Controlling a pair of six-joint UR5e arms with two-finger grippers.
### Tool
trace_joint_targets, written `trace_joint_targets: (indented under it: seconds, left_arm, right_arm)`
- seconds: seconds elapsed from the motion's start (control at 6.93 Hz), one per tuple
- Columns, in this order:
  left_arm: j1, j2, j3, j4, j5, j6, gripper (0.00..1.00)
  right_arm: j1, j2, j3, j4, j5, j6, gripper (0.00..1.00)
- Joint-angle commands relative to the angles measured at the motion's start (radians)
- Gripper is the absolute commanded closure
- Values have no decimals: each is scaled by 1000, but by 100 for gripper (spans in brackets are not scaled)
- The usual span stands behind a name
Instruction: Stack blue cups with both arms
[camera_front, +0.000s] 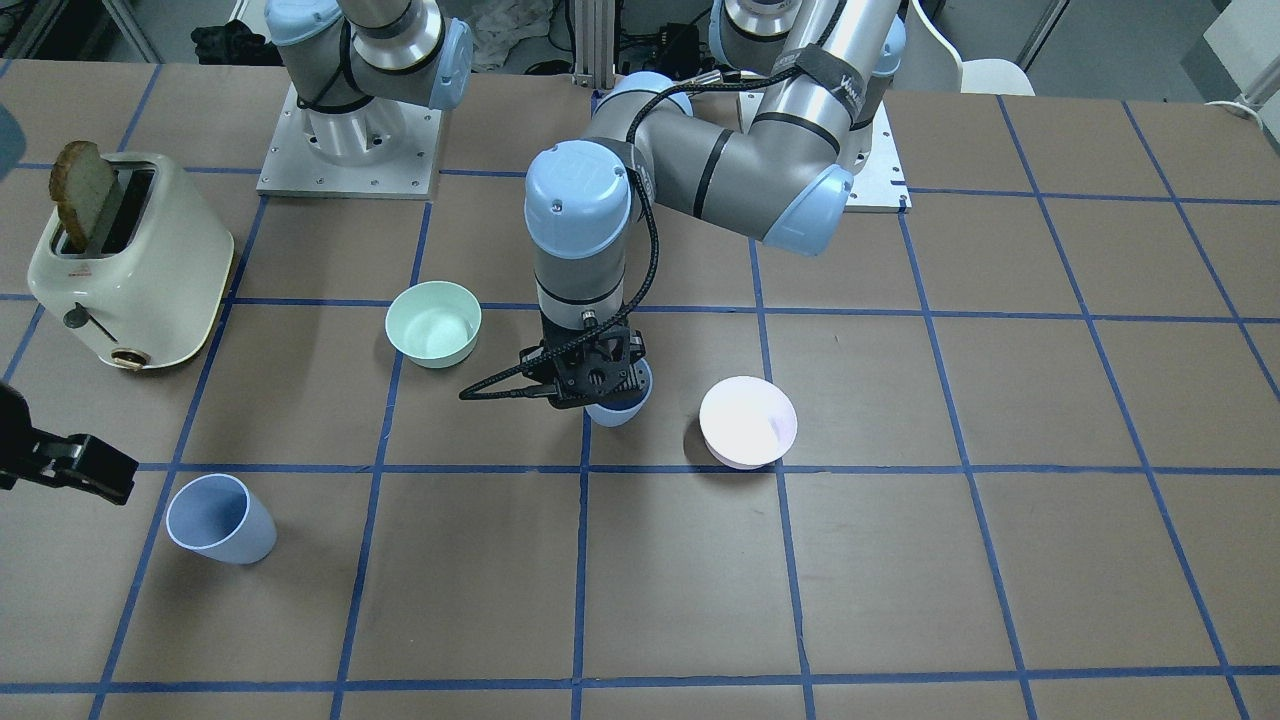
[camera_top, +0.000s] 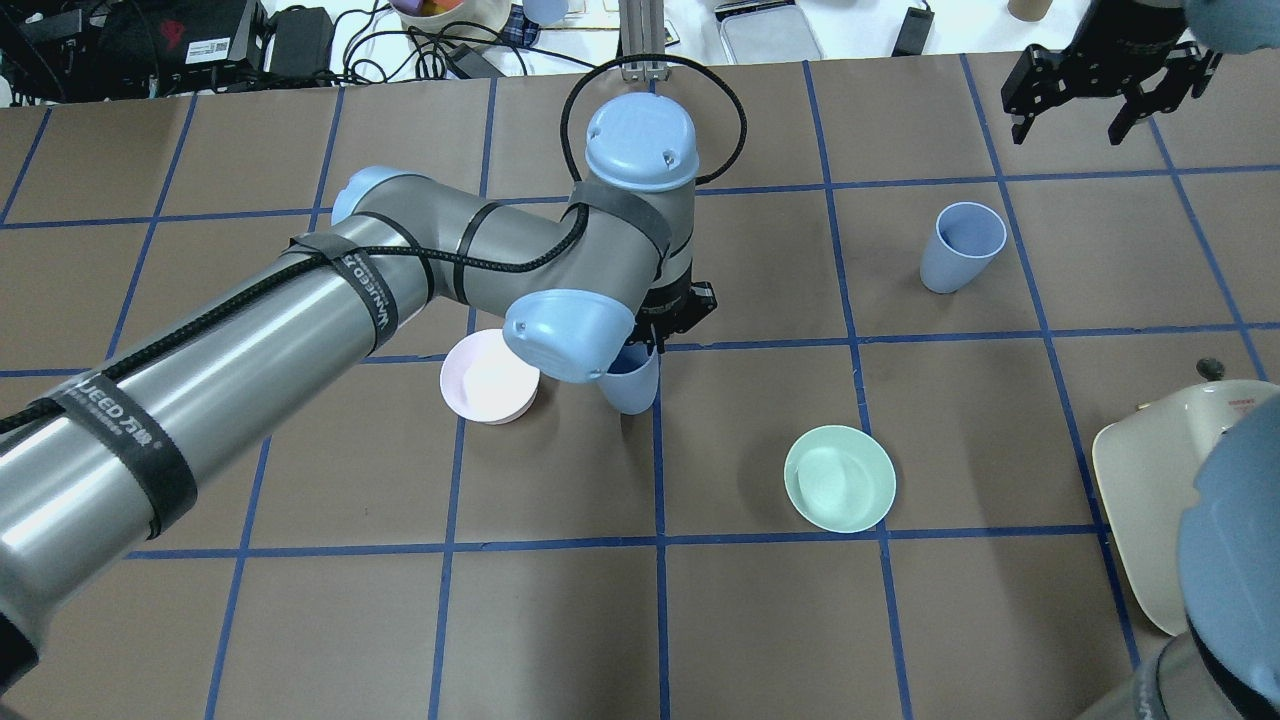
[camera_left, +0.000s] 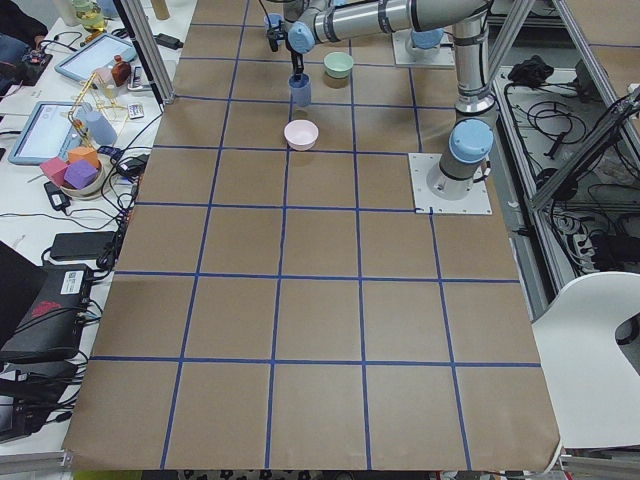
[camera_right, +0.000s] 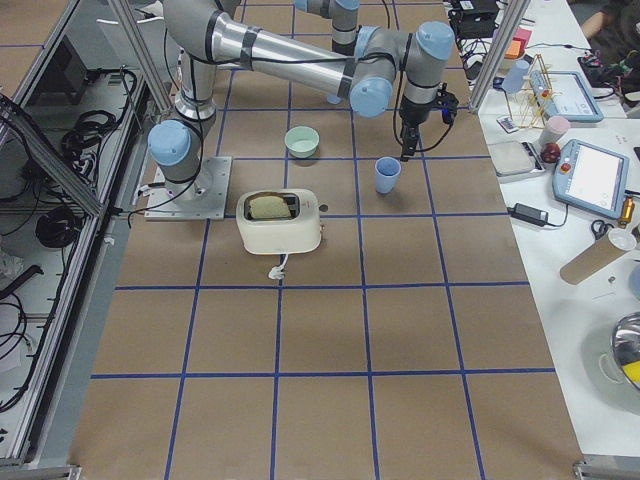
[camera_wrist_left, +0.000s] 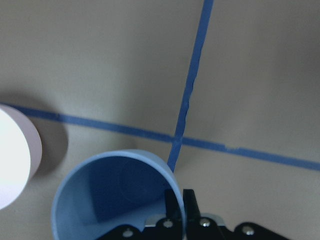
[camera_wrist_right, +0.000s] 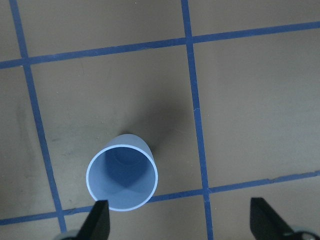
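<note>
On the taped table, just right of the pale pink bowl, the left gripper pinches 1 blue cup by its rim at centre. Past the mint-green bowl, the 2nd blue cup stands upright near the right gripper, whose fingers are spread wide.

A: Any lettering legible?
B: Black strap on left arm: white "JEED", then characters too small to read.
A: Elsewhere?
B: Second strap, same print, only partly legible. Red mark on toaster: unreadable.
</note>
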Motion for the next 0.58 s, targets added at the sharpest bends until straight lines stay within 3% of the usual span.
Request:
trace_joint_targets:
  seconds: [0.0,0.29,0.43]
  left_arm:
    - [-33,2,-30,16,-7,-3,100]
    - [-54,-12,-34,100,-7,6,100]
    - [-56,-15,-36,103,-1,11,100]
  right_arm:
    - [0,43,56,-34,12,-49,0]
    - [0,49,127,-177,63,-78,0]
    - [-2,56,139,-182,66,-78,0]
